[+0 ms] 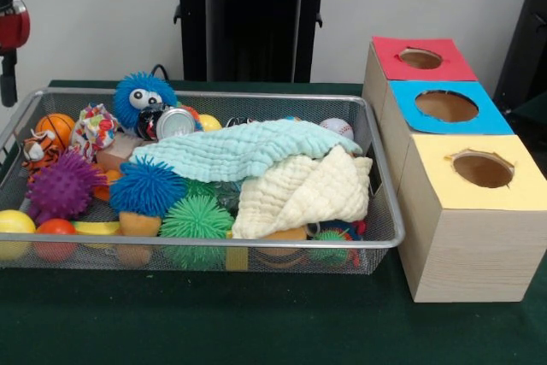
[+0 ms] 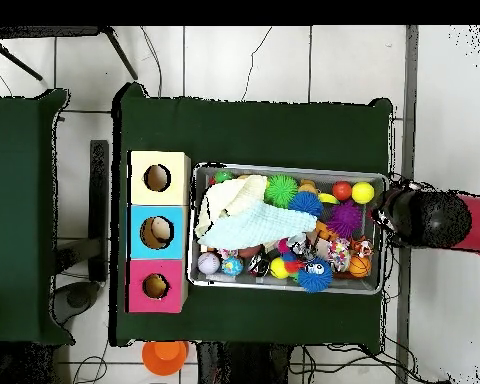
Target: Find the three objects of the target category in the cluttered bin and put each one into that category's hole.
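The silver wire-mesh bin (image 1: pixel 380 177) stands on the green table, crowded with toys, balls and cloths; it also shows in the overhead view (image 2: pixel 289 287). An orange striped plush tiger (image 1: pixel 38 150) lies at its far left corner, and shows in the overhead view (image 2: pixel 362 247). No other plush animal shows. A mint cloth (image 1: pixel 239 150) and a cream cloth (image 1: pixel 303 194) cover the bin's middle and right. My gripper (image 1: pixel 8 74) hangs at the picture's left edge, outside the bin's left end and above the rim, holding nothing that I can see. In the overhead view the gripper (image 2: pixel 392 213) sits just past the bin's right end.
Three wooden boxes with round holes stand right of the bin: red top (image 1: pixel 420 58), blue top (image 1: pixel 446 106), yellow top (image 1: pixel 483 168). The bin holds purple (image 1: pixel 61 187), blue (image 1: pixel 147 185) and green (image 1: pixel 197 218) spiky balls, a blue puffer with eyes (image 1: pixel 144 97), a rope toy (image 1: pixel 94 128) and a can (image 1: pixel 175 121).
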Controlling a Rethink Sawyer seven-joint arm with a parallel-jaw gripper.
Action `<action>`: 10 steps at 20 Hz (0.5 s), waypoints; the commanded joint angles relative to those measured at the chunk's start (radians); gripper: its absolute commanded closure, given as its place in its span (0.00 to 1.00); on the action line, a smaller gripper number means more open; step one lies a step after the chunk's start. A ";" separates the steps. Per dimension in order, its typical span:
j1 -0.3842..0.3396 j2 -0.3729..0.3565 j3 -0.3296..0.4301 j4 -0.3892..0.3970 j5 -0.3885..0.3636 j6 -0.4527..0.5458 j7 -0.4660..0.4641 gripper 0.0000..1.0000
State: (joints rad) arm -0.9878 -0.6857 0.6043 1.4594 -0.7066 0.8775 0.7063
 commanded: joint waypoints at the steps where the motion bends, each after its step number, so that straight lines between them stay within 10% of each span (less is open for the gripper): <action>1: 0.004 0.057 0.033 0.044 -0.012 -0.005 -0.128 0.00; 10: -0.002 0.039 0.035 0.087 -0.001 -0.033 -0.093 0.00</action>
State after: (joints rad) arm -0.9899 -0.6743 0.6043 1.4620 -0.7064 0.8775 0.7063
